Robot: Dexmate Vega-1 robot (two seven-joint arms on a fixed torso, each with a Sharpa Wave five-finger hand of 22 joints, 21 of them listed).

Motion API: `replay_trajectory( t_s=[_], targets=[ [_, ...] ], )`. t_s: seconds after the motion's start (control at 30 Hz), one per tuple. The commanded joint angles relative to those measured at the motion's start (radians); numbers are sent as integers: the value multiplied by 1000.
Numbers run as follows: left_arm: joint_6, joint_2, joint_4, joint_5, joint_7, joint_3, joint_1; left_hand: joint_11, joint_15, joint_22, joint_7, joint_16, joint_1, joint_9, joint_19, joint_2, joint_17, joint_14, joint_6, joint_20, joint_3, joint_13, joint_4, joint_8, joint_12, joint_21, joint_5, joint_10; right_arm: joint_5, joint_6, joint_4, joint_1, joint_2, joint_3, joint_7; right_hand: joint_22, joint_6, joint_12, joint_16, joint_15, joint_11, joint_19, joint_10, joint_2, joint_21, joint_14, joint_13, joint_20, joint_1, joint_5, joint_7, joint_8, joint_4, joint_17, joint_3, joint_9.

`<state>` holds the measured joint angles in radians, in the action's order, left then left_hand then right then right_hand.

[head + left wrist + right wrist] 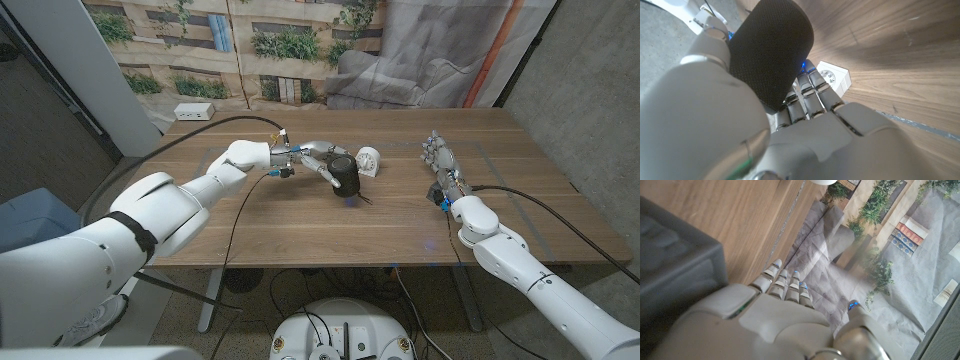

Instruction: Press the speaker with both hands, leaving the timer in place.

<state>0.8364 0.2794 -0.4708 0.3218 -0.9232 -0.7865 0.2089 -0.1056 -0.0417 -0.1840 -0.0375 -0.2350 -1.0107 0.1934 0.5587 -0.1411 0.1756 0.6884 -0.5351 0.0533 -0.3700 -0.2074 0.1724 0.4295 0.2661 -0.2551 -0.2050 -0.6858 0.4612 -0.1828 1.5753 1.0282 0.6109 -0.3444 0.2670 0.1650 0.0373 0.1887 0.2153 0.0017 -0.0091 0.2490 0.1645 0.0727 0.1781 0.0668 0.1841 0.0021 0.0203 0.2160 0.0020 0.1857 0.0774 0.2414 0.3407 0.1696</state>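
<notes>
No legible writing on speaker [345, 175].

A black speaker [345, 177] with a fine mesh weave. A white timer [368, 160] with a pale dial. Silver-grey hands on glossy white arms. A brown wood-grain table [300, 225].

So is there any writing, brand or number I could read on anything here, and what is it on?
None can be read.
Timer: its white dial has marks, too small and blurred to read.
Speaker: plain black cloth, no label visible.
White box: nothing legible.
</notes>
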Motion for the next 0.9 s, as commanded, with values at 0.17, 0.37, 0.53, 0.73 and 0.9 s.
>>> replay_trajectory(
  t_s=[0.17,0.37,0.53,0.73,0.9],
  targets=[
    [-183,-64,40,122,-169,82,-8,-64,-170,-5,28,9,-105,2,-3,156,-1,29,-102,113,-22,-6,-11,-3,0,3,-5,-67,-68,3,43,-7,54,-6,-10,2,10,6,8,-4,5,9,14,16,11,15,3,-5,9,8,1,5,3,3,2,6],
    [-264,-92,67,156,-213,112,-14,-63,-169,-5,30,12,-102,2,-2,158,-2,33,-108,114,-23,-6,-12,-3,1,3,-6,-71,-105,12,80,6,89,-4,-11,2,15,9,11,-5,3,17,23,12,13,23,3,-9,11,8,1,6,1,2,1,6],
    [-308,-106,87,152,-232,114,-29,-65,-172,-5,27,16,-103,2,-3,153,-2,33,-98,115,-21,-7,-8,-9,-4,3,-6,-65,-166,0,98,21,106,-4,19,1,22,14,13,-9,6,26,39,2,15,35,3,-7,14,8,0,7,-5,-1,-2,6],
    [-384,-129,105,145,-231,113,-45,-67,-174,-5,27,16,-110,3,-2,153,1,35,-103,116,-19,-8,-3,-9,-2,4,-6,-73,-208,-39,99,35,136,-4,-5,1,33,16,15,-7,8,39,48,-11,18,47,3,-5,22,7,-1,10,-15,-5,-4,6],
    [-451,-146,113,137,-214,109,-58,-69,-175,-5,25,17,-114,3,-2,154,2,34,-111,116,-19,-8,-2,-8,-2,4,-6,-76,-247,-21,137,54,182,-1,-23,1,36,15,16,-8,8,46,53,-30,18,56,3,-2,30,6,-1,9,-28,-9,-9,6]
  ],
)
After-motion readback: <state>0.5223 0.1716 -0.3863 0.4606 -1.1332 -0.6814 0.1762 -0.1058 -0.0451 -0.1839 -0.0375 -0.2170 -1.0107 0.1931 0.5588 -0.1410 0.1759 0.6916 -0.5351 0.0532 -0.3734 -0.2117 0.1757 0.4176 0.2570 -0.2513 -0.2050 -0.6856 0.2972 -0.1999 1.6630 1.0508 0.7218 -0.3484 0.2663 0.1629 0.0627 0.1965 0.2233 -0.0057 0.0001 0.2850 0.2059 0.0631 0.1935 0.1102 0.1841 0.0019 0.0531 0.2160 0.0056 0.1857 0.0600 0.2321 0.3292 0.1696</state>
